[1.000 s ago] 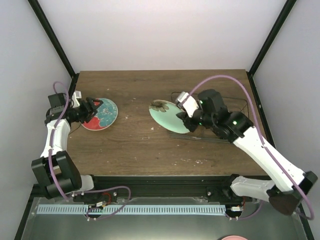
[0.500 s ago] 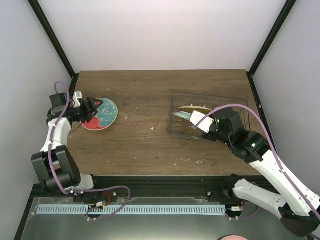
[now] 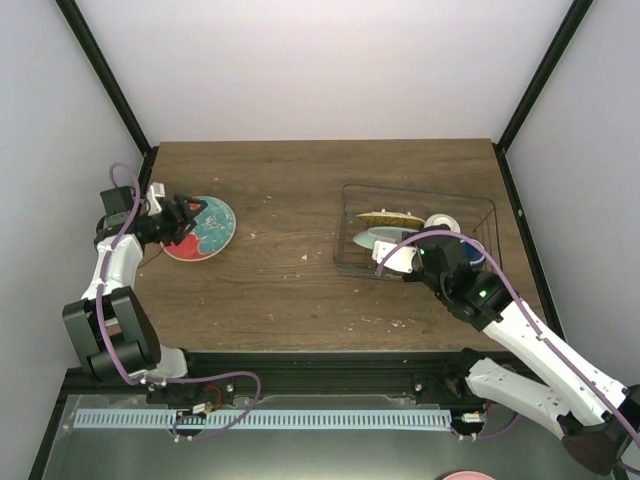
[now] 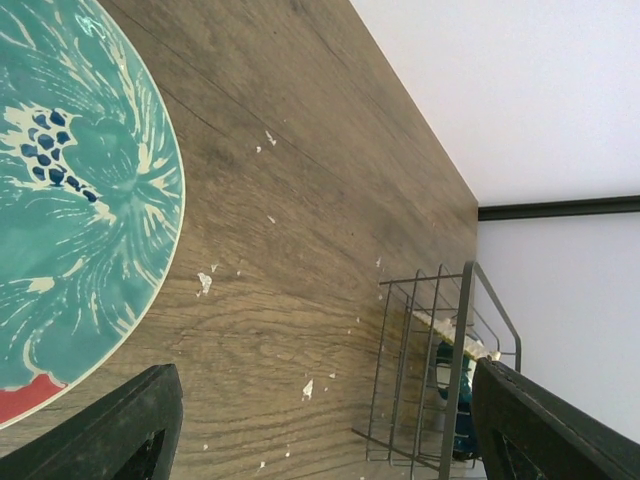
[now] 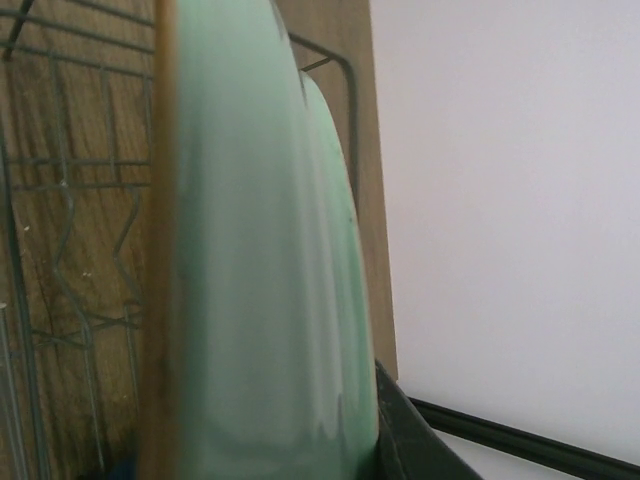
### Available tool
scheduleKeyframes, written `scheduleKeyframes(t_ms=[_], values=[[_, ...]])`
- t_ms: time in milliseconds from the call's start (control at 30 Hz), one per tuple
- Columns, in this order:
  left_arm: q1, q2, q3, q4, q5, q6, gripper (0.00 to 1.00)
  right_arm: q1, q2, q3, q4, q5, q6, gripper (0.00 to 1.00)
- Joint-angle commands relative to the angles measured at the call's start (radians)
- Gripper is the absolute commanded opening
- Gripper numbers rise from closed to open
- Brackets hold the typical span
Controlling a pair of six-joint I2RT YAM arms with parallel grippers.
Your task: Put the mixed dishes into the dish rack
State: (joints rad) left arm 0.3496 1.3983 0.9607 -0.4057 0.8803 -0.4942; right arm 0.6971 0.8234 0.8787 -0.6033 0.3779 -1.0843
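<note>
The dark wire dish rack [image 3: 490,215] stands at the right of the table. In it are a yellow-orange plate [image 3: 390,217] on edge, a cream bowl [image 3: 442,222] and a dark blue mug [image 3: 470,254]. My right gripper [image 3: 396,258] is shut on the rim of the mint green plate [image 3: 370,240], which stands on edge inside the rack. The plate fills the right wrist view [image 5: 260,280], with one finger [image 5: 415,445] against it. The red-rimmed plate [image 3: 205,228] lies flat at the left. My left gripper [image 3: 186,216] is open over its left edge, and the plate shows in the left wrist view [image 4: 70,200].
The rack shows far off in the left wrist view [image 4: 440,370], and its wires show beside the plate in the right wrist view [image 5: 70,200]. Bare brown wood [image 3: 280,270] with small white flecks lies between the red-rimmed plate and the rack. Black frame posts stand at the table's back corners.
My right arm has swung the mint green plate from the rack's left side down into the rack, tipping it on edge. The left arm has barely moved.
</note>
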Motion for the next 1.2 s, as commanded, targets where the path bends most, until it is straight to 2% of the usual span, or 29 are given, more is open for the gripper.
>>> scheduleKeyframes(t_ms=[0,500,833,933,1033,1167], values=[[0.0,0.021,0.004,0.005,0.016,0.012,0.8,-0.007,-0.023,-0.017,0.163,0.039,-0.043,0.01],[0.003,0.068,0.047,-0.03,0.018,0.04,0.8,-0.119,0.019,-0.191,0.365,-0.015,-0.032,0.01],[0.007,0.085,0.052,-0.028,0.022,0.04,0.8,-0.131,0.108,-0.178,0.38,-0.095,0.03,0.01],[0.008,0.089,0.052,-0.028,0.02,0.041,0.8,-0.13,0.136,-0.167,0.377,-0.116,0.045,0.08],[0.012,0.097,0.052,-0.055,-0.001,0.058,0.8,-0.131,0.161,-0.159,0.375,-0.13,0.052,0.22],[0.033,0.111,0.05,-0.116,-0.08,0.096,0.8,-0.131,0.172,-0.151,0.377,-0.135,0.055,0.36]])
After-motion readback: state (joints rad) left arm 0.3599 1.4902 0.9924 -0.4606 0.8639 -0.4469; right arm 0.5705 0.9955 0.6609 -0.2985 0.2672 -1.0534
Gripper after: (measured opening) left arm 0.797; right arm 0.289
